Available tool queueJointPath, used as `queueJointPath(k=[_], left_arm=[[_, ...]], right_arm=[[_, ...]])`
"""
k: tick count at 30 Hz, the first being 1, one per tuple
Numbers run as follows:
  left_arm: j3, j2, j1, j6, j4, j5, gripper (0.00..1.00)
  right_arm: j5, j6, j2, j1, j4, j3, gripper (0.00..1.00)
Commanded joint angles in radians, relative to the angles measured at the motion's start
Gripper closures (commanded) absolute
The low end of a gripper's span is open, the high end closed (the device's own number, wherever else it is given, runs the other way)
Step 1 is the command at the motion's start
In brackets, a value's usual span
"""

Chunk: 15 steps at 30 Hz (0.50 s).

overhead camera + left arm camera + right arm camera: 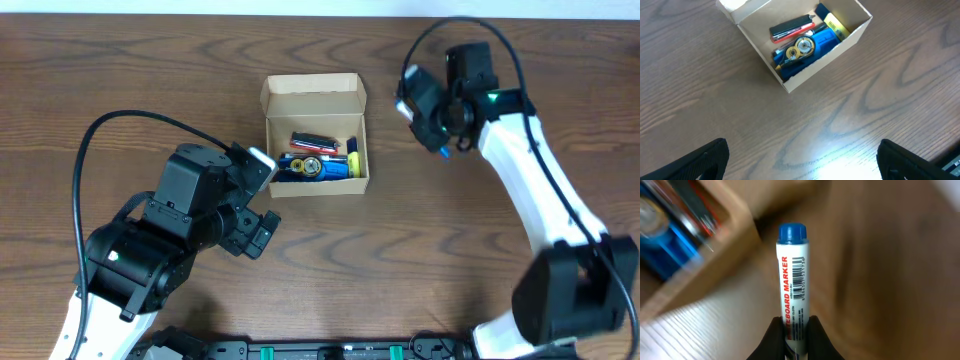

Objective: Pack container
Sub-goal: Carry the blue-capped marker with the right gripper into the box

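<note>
The right gripper (794,331) is closed on a whiteboard marker (792,280). Its two dark fingers (771,339) pinch the lower end of the white barrel. The barrel runs straight away from the gripper and ends in a blue cap (792,232). Red lettering and a barcode run along its side. Around it the right wrist view is blurred. The corner of the container (269,150) shows at the upper left of that view, with blue and red contents just inside its wall. From overhead, this gripper sits to the right of the container, near its upper right corner and not touching it.

The left gripper (800,167) is open and holds nothing. Its two dark fingers (702,160) stand wide apart at the bottom corners of the left wrist view, with bare counter (850,110) between them. From overhead it sits to the lower left of the container, near its left wall.

The container rests on the wood-grain counter, between the two arms and toward the far edge. It is open, with its flap lid (312,95) folded up at the back. Inside lie a black and red item (792,27), a round yellow dispenser (801,46), a blue item (822,41) beneath it, and a yellow piece (836,26) at the right end. All of them are packed toward the front wall.
</note>
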Motion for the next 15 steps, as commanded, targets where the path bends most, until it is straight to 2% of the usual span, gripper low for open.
queueJointPath(k=[1, 6, 15], left_arm=[[0.012, 0.001, 0.003, -0.007, -0.002, 0.003, 0.05], [0.012, 0.001, 0.003, -0.007, -0.002, 0.003, 0.05], [0.012, 0.001, 0.003, -0.007, -0.002, 0.003, 0.05]], right_arm=[[-0.106, 0.021, -0.045, 0.062, 0.045, 0.012, 0.99], [-0.173, -0.003, -0.037, 0.148, 0.157, 0.012, 0.99], [-0.268, -0.21, 0.05, 0.261, 0.237, 0.012, 0.99]])
